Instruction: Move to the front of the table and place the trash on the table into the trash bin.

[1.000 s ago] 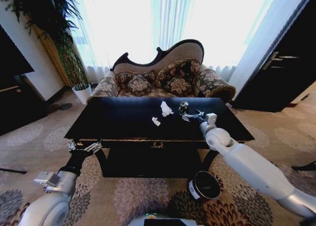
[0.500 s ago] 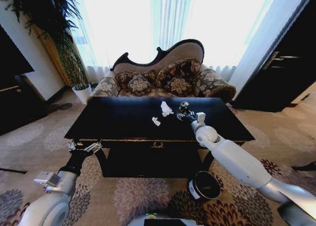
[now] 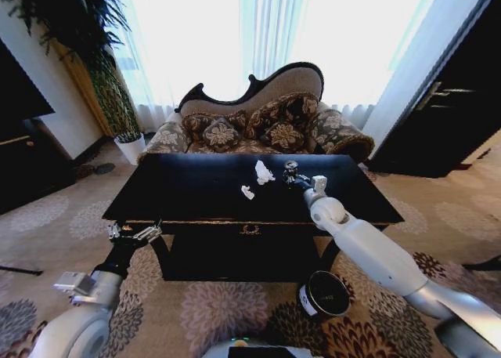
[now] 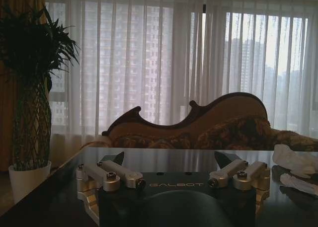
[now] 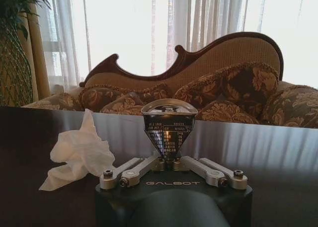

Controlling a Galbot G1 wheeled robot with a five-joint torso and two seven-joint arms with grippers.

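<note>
A dark, shiny can-like item (image 5: 167, 125) with unreadable small print stands on the black worktop (image 3: 188, 189), gripped at its base by the right gripper (image 5: 167, 163). "GALBOT" marks both grippers. Crumpled paper (image 5: 79, 151) lies beside it. The left gripper (image 4: 171, 175) hovers at the worktop's near left corner, jaws wide open.

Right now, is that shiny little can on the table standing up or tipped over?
Standing up. The can sits upright on the table, domed top upward, with the right hand closed on its base.
</note>
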